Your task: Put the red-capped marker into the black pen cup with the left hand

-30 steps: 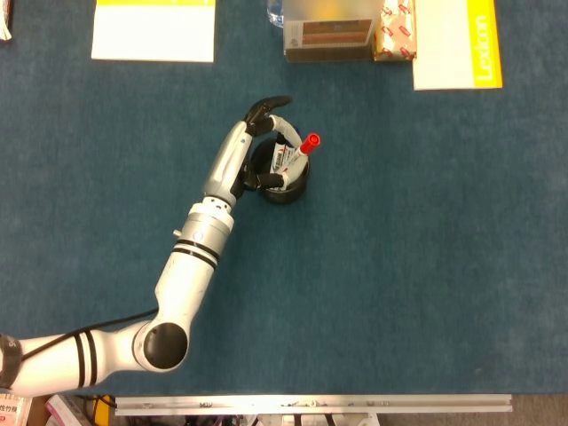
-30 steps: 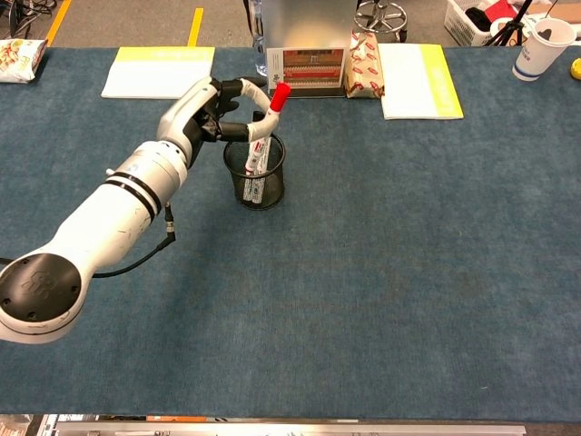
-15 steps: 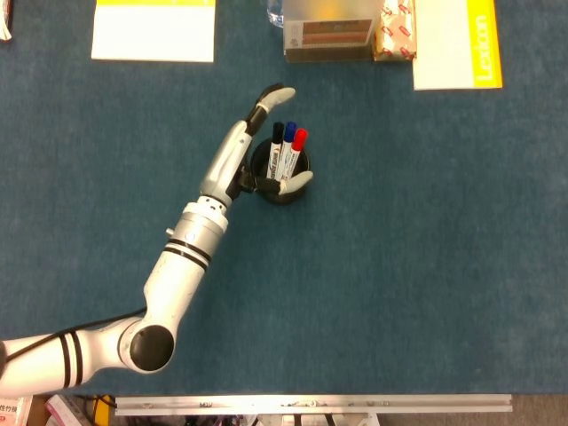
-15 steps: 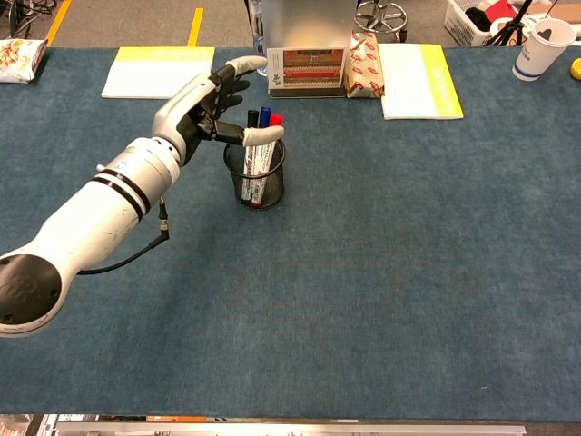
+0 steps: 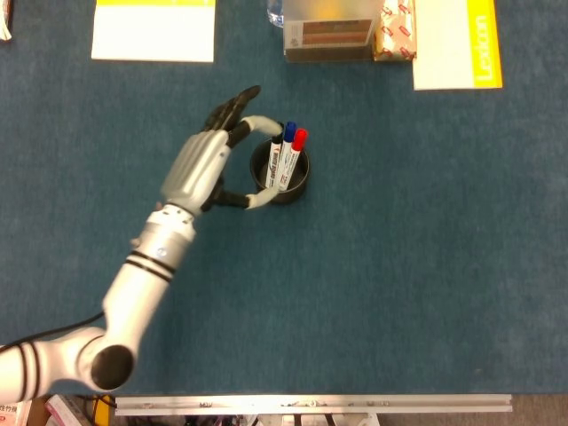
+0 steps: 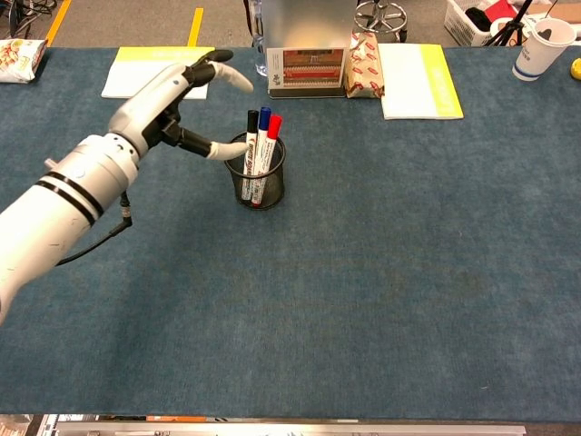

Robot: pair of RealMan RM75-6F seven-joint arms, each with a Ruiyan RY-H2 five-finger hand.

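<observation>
Inside the black pen cup [image 6: 254,182] the red-capped marker [image 6: 269,143] stands upright beside a blue-capped marker [image 6: 261,136] and a black-capped marker [image 6: 251,138]; their lower ends are hidden behind the mesh. Left of the cup, the left hand [image 6: 172,100] is spread and holds nothing. The right hand appears in neither view.

Three markers are standing in one black pen cup [image 6: 259,186]: one red-capped marker [image 6: 270,136], one blue-capped [image 6: 263,123] and one black-capped [image 6: 251,125]. Two yellow-edged white pads are lying on the tabletop [image 6: 363,272], one at far left [image 6: 154,73], one at right [image 6: 418,82]. One paper cup [image 6: 541,45] is sitting at the far right corner
</observation>
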